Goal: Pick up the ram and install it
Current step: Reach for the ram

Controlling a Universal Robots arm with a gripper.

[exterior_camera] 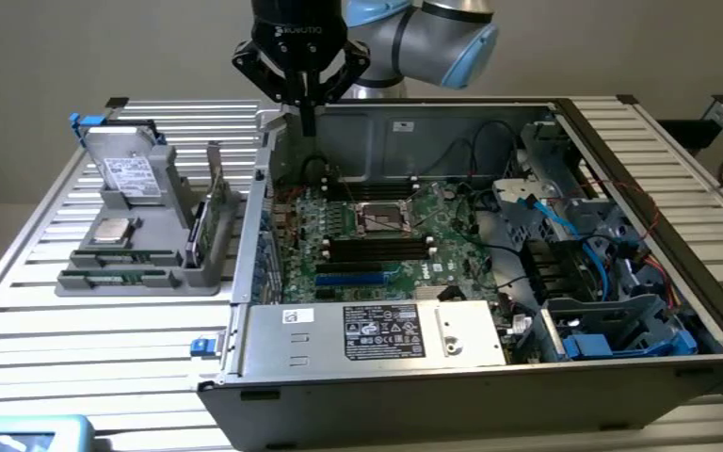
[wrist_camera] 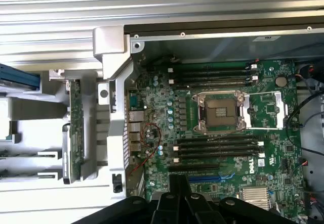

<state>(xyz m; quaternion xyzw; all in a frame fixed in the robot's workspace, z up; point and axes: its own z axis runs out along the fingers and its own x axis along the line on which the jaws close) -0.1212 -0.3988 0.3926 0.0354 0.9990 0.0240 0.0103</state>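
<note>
The ram [exterior_camera: 120, 276] is a narrow green stick lying in the front slot of the grey holder [exterior_camera: 136, 226], outside the case on the exterior view's left. My gripper [exterior_camera: 308, 121] hangs shut and empty above the back left corner of the open computer case [exterior_camera: 462, 367], well away from the ram. In the wrist view the gripper [wrist_camera: 178, 184] points down at the green motherboard [wrist_camera: 167, 107]. Black memory slots [wrist_camera: 217, 145] lie on both sides of the processor socket [wrist_camera: 221, 112], and I see no stick in them.
A larger green card [exterior_camera: 219, 221] stands upright at the holder's right edge, beside the case wall. A drive [exterior_camera: 129, 174] and a processor [exterior_camera: 113, 231] rest in the holder. Cables and drive bays [exterior_camera: 587, 273] fill the case's right side. The power supply [exterior_camera: 375, 331] sits at its front.
</note>
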